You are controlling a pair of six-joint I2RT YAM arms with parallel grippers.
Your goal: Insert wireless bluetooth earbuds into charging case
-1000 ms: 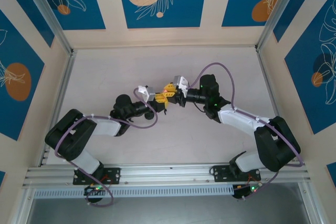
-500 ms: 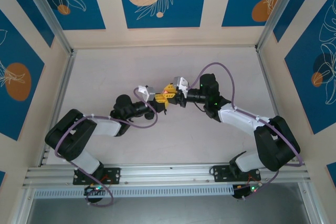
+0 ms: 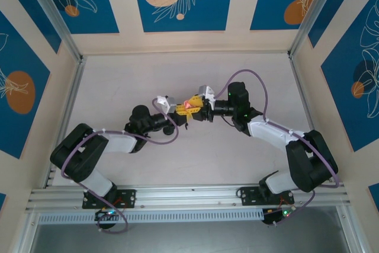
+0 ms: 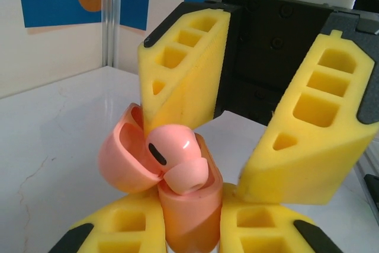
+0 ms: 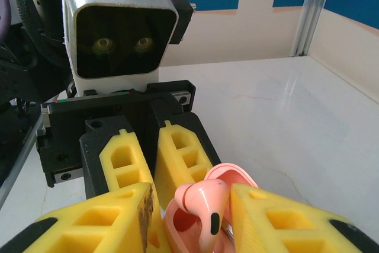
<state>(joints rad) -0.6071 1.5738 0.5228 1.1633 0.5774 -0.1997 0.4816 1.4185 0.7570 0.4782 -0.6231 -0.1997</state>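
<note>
From above, mid-table (image 3: 130, 81), the left gripper (image 3: 179, 112) pinches the open pink charging case (image 3: 189, 105), plainer now than a second ago since the right gripper (image 3: 197, 106) shifted; the left wrist view has a pink earbud (image 4: 174, 158) sitting partway in the case; the right wrist view has the right gripper's jaws spread either side of it.

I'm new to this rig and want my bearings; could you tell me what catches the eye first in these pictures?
The pink charging case, lid open, stands out, clamped in the left claw over the middle of the table. A pink earbud sits partly in it, poking out of the top. The right claw faces it, its yellow fingers spread apart on either side.
</note>
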